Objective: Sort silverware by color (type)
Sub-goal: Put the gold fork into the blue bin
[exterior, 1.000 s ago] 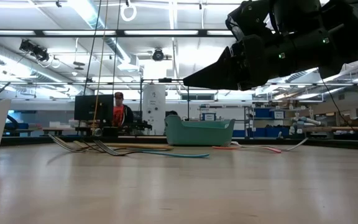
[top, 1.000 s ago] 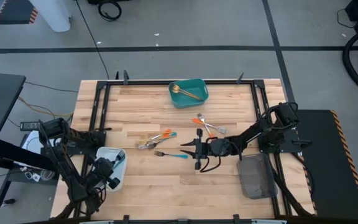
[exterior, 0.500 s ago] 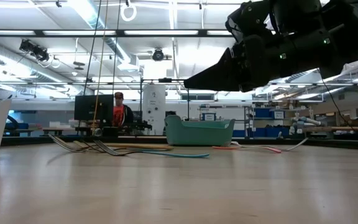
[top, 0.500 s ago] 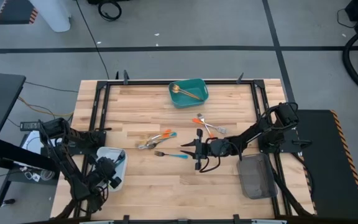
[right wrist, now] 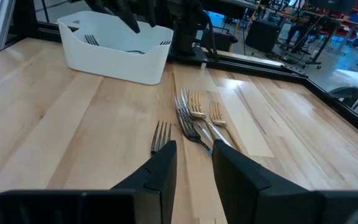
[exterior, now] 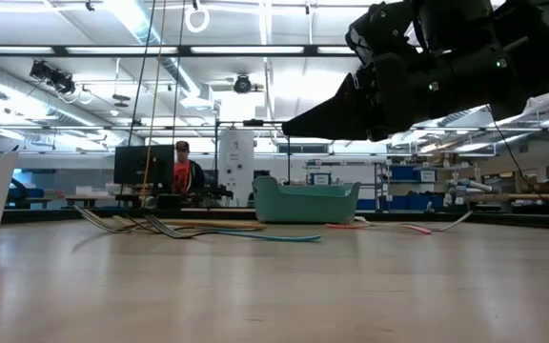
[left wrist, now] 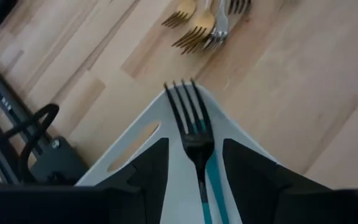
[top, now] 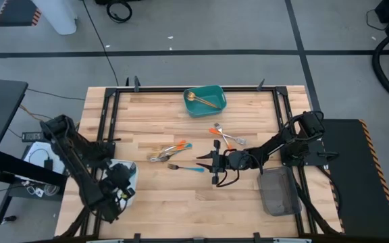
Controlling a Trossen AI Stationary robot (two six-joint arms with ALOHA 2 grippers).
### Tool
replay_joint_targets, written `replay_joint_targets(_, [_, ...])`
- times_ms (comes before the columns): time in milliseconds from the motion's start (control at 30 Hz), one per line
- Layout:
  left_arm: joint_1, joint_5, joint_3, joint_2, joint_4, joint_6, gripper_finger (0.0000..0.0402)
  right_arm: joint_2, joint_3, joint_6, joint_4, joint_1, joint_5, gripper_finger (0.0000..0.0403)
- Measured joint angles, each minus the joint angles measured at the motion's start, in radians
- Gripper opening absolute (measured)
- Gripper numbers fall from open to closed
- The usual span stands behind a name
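Wooden counter (top: 174, 196), centre frame, high view. Silverware: mixed cluster (top: 169, 152) centre-left; teal-handled fork (top: 185, 167) just beside the right end effector (top: 206, 162), fingers narrowly parted, empty. Orange-handled pieces (top: 225, 136) right of centre. Gold pieces in teal tray (top: 205, 100), top centre. White tray (top: 125, 183), lower left, holds a dark-tined fork (left wrist: 192, 127); left end effector (left wrist: 194, 158) above it, fingers apparently spread, not gripping.
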Motion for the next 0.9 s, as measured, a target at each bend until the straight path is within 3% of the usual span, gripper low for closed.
replay_joint_targets(500, [0.258,0.006,0.001,-0.036,0.322,0.594,0.0157,0.0,0.0,0.087,-0.061,0.002,-0.009,0.011])
replay_joint_targets(900, [0.476,0.141,0.001,-0.036,0.575,0.991,0.0157,0.0,0.0,0.183,-0.111,0.049,-0.027,0.011])
